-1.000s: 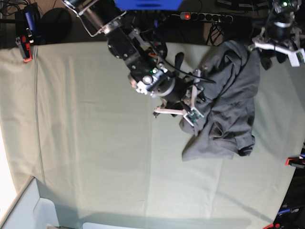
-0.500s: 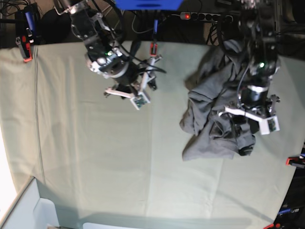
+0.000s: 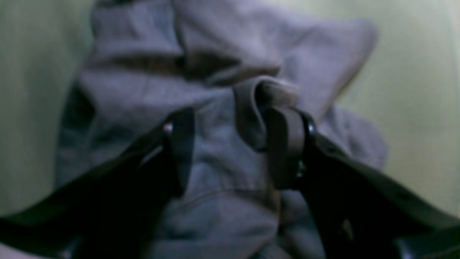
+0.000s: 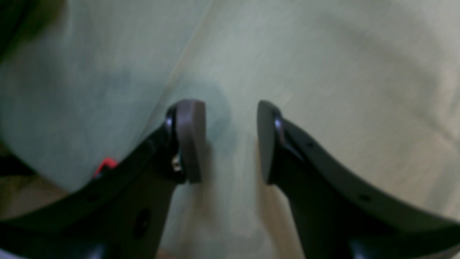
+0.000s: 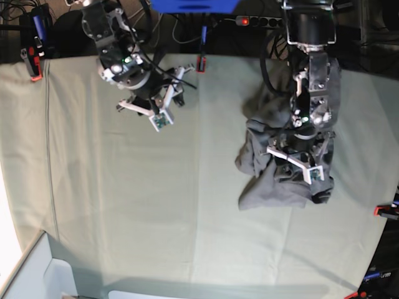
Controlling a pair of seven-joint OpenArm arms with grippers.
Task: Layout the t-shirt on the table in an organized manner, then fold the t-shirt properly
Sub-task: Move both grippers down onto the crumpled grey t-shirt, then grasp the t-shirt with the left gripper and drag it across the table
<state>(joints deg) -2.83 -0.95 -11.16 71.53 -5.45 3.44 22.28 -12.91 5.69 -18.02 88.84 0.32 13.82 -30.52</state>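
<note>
1. Red-orange clamp (image 5: 35, 73) at the table (image 5: 124, 205) edge, 10 o'clock; power strip (image 5: 268, 22) beyond, 12 o'clock.
2. T-shirt (image 5: 274, 180), crumpled, 3 o'clock.
3. Left gripper (image 3: 230, 144): wide, straddling a shirt fold.
4. Right gripper (image 4: 230, 140): parted, empty, 11 o'clock, well apart from shirt.

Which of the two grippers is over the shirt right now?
The left gripper, on the right of the base view: its open jaws sit over the crumpled grey t-shirt, one finger against a fold. The right gripper hangs open over bare green table.
</note>
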